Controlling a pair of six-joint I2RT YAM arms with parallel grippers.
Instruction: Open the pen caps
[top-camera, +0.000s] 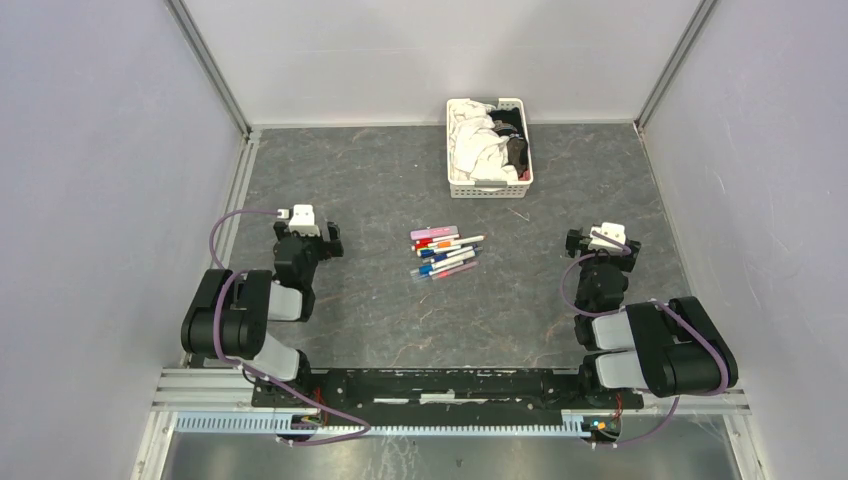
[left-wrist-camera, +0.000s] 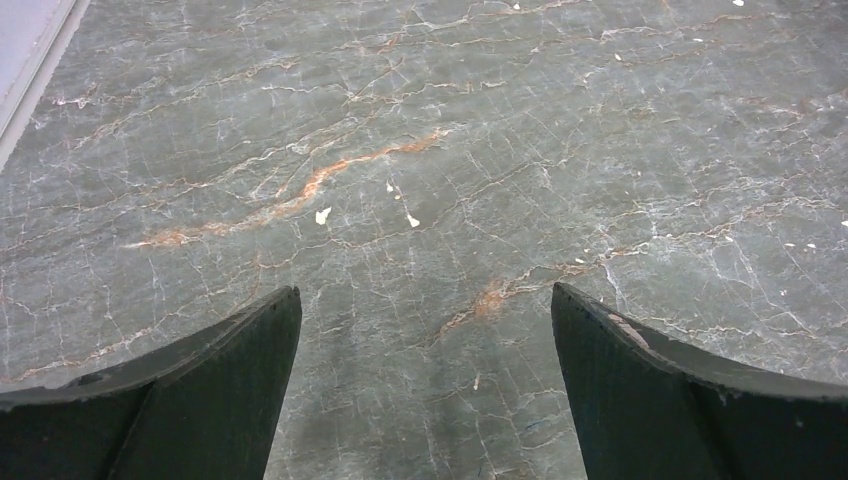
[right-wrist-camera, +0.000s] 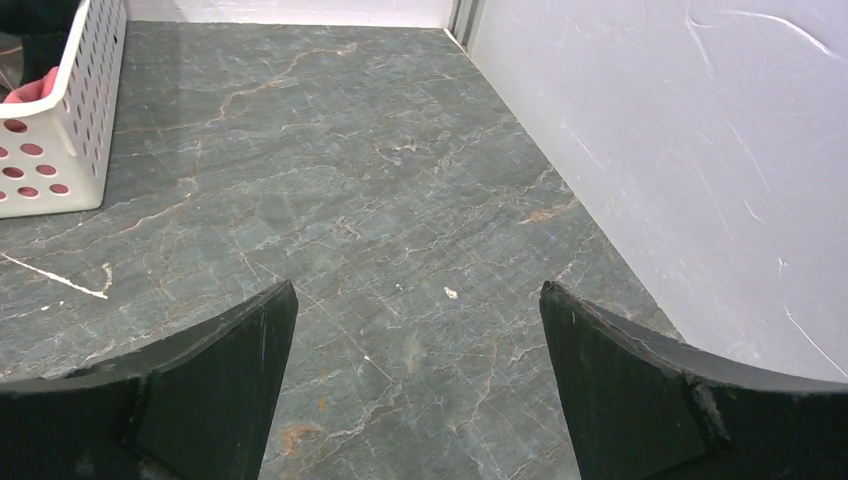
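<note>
Ahead and to the left of the right gripper (right-wrist-camera: 415, 288), the basket (right-wrist-camera: 62, 120) is cut off by the frame edge, and its wall hides most of what it holds. The fingers (left-wrist-camera: 230, 380) of the left gripper (left-wrist-camera: 424, 292) run off the bottom edge. Between the two grippers, the pens (top-camera: 446, 252) are a small cluster of thin strokes, too small to count. The pen caps (top-camera: 422, 240) are mere coloured specks, and it cannot be told whether they are on or off.
</note>
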